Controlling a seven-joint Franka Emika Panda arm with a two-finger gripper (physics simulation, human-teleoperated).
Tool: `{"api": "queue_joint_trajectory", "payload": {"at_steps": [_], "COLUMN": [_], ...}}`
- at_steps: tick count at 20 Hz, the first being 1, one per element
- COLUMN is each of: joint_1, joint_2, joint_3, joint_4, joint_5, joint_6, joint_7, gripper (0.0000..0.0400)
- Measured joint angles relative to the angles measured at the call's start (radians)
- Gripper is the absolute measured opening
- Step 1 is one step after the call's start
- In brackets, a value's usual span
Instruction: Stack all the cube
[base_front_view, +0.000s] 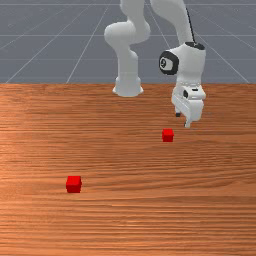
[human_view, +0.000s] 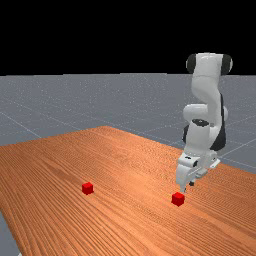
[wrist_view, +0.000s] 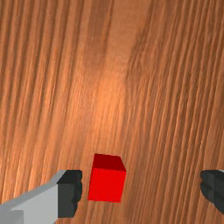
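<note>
In the front view my gripper (base_front_view: 183, 120) hangs over the table, behind and slightly to the right of a red cube (base_front_view: 168, 135). The far view has the gripper (human_view: 187, 186) just above and beside this near cube (human_view: 178, 199). Looking down past the hand, the wrist view has the gripper (wrist_view: 141, 188) with its fingers wide apart; the cube (wrist_view: 107, 184) lies between their lines, closer to one finger and not held. A second red cube (base_front_view: 74, 184) rests alone toward the front view's left; the far view has that cube (human_view: 87, 188) left of the arm.
The orange-brown wooden table (base_front_view: 120, 150) extends around both cubes. Its far corner and side edge are visible in the far view, where the table (human_view: 115, 155) runs beneath the arm. The arm's base stands at the table's back edge in the front view.
</note>
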Motion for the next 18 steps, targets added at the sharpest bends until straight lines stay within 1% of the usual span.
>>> {"api": "queue_joint_trajectory", "payload": {"at_steps": [1, 2, 3, 5, 6, 7, 8, 10, 11, 12, 13, 15, 18], "joint_1": [-0.008, -0.030, -0.048, -0.096, -0.119, -0.146, -0.167, -0.178, -0.170, -0.172, -0.127, -0.091, -0.057], "joint_2": [-0.005, -0.010, -0.019, -0.037, -0.018, -0.025, -0.005, 0.056, 0.071, 0.089, 0.095, 0.105, 0.116], "joint_3": [-0.006, 0.008, 0.009, 0.011, 0.011, 0.006, 0.012, 0.020, 0.012, 0.013, -0.024, -0.028, -0.021], "joint_4": [-0.009, -0.020, -0.034, -0.067, -0.001, -0.010, -0.016, -0.018, -0.037, -0.033, -0.041, -0.022, 0.003], "joint_5": [0.000, 0.038, 0.014, 0.029, 0.100, 0.111, 0.118, 0.111, 0.093, 0.092, 0.077, 0.080, 0.076], "joint_6": [0.004, 0.020, 0.025, 0.046, -0.129, -0.136, -0.086, -0.009, 0.055, 0.069, 0.103, 0.088, 0.074], "joint_7": [-0.002, -0.019, -0.101, -0.193, -0.200, -0.242, -0.248, -0.237, -0.216, -0.215, -0.129, -0.076, -0.048], "gripper": [0.0400, 0.0400, 0.0400, 0.0400, 0.0400, 0.0400, 0.0400, 0.0400, 0.0400, 0.0400, 0.0400, 0.0400, 0.0400]}}
